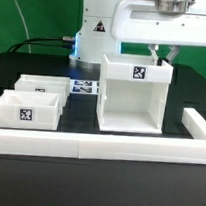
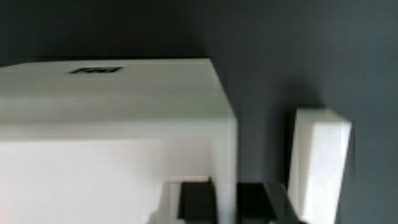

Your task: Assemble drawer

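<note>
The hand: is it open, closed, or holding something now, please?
Hand: holding the casing. Its fingers are at the top of the casing, closed on its edge.

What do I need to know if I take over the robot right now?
Gripper: right at the casing's top edge; closed on it.
Casing: upright, its open front empty.
Far tray and near tray: on the table at the exterior view's left, apart from the casing.
Done: no tray is in yet.
Left: both trays go into the casing.
</note>
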You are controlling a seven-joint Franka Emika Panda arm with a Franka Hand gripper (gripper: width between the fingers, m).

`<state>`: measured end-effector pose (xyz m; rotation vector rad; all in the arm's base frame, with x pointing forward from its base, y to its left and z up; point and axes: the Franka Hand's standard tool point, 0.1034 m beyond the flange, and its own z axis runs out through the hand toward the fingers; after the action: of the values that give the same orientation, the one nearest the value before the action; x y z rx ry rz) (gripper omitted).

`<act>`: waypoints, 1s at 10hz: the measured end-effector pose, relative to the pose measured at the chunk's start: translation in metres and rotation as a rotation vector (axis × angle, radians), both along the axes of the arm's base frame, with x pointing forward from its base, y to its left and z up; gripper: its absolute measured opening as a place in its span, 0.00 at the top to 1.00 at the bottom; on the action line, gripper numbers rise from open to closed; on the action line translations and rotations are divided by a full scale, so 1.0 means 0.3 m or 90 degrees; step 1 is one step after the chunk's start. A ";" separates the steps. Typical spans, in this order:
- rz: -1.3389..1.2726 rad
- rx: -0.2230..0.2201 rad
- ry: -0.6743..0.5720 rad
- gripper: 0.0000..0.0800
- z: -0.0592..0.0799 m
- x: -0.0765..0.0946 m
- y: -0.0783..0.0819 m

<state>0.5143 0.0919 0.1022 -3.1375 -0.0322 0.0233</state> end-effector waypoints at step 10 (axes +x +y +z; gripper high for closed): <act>-0.054 0.017 -0.041 0.95 0.004 0.224 -0.002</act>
<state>0.5814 0.0912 0.1034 -3.1082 0.0996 -0.0785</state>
